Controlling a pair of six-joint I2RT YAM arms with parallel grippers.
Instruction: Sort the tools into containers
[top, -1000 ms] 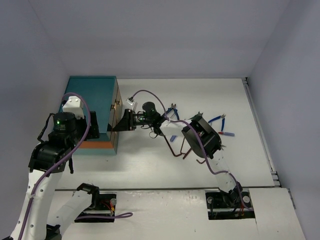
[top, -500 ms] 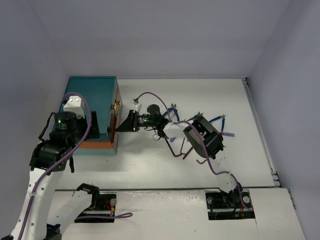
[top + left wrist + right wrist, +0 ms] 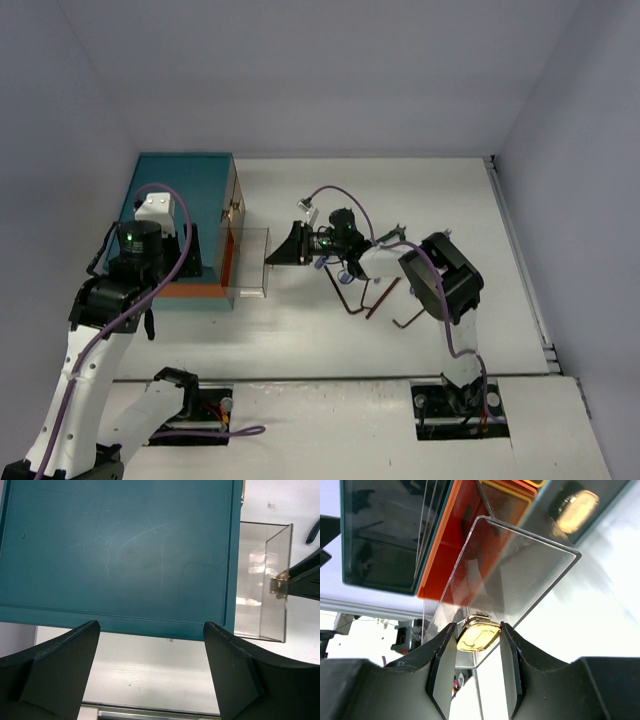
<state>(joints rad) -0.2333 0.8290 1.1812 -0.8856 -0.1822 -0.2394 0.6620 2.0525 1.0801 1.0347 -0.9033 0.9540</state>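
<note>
**One drawer drawn out, ready for the tools**

The teal chest sat at the table's left, with the left gripper poised over its top, jaws spread wide and empty, not touching it. A clear drawer stood partway out, the right gripper clamped on its brass knob. The tools lay apart, unsorted.
</note>
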